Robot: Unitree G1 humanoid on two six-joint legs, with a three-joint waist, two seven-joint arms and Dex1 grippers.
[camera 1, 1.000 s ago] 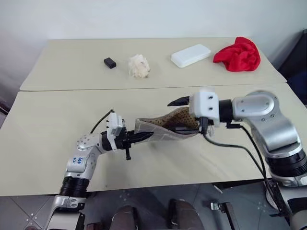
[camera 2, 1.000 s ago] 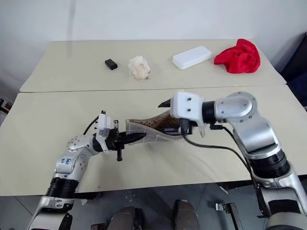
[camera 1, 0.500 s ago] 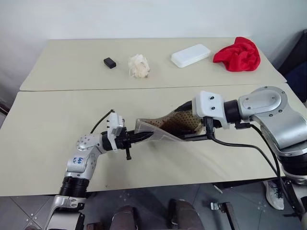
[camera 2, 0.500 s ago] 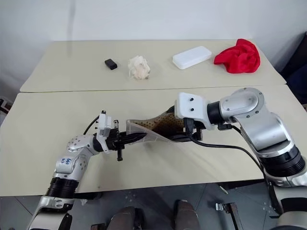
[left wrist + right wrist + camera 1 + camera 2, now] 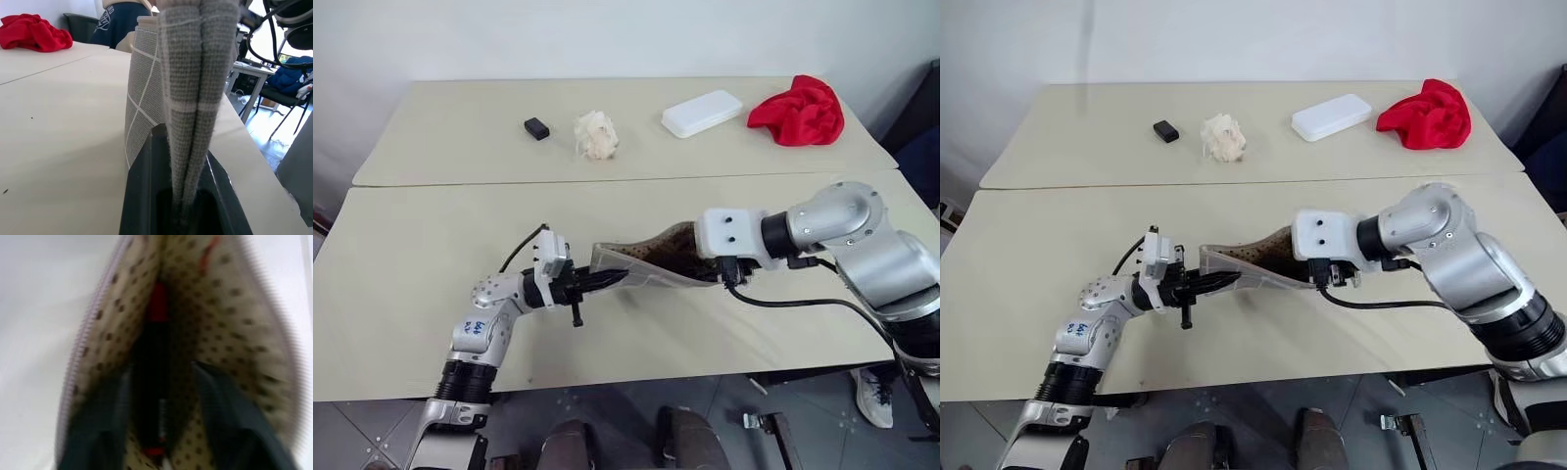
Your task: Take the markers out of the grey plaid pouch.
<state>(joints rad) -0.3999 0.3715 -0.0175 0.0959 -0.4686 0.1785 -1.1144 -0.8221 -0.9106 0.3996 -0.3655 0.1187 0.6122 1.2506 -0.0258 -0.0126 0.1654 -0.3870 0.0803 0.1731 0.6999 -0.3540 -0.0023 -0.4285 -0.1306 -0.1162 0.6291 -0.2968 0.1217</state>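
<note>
I hold the grey plaid pouch [image 5: 651, 262] by one end with my left gripper [image 5: 599, 281], its two black fingers pinched tight on the folded fabric, as the left wrist view shows with the cloth squeezed between them. The pouch sits raised just above the near table [image 5: 411, 294], its mouth gaping toward my right side with the spotted lining exposed. My right gripper [image 5: 161, 431] reaches down into that opening; in the right wrist view its fingers [image 5: 105, 416] stand apart on either side of a dark marker [image 5: 154, 372] with a red cap lying along the bottom of the pouch, but I cannot tell whether they press on it yet. So, as I judge it, the opening and presenting of the pouch is done, and the extraction itself is only at its start: no marker lies out on the table, and at least this one is inside. How many more lie under it I cannot see. What remains is to close on the marker, draw it clear of the zip edge, set it down, and repeat until the pouch is empty. On the far table [image 5: 460, 127] the white case [image 5: 702, 113], red cloth [image 5: 798, 110], crumpled pale wad [image 5: 596, 134] and small black block [image 5: 536, 128] lie well apart from the work.
</note>
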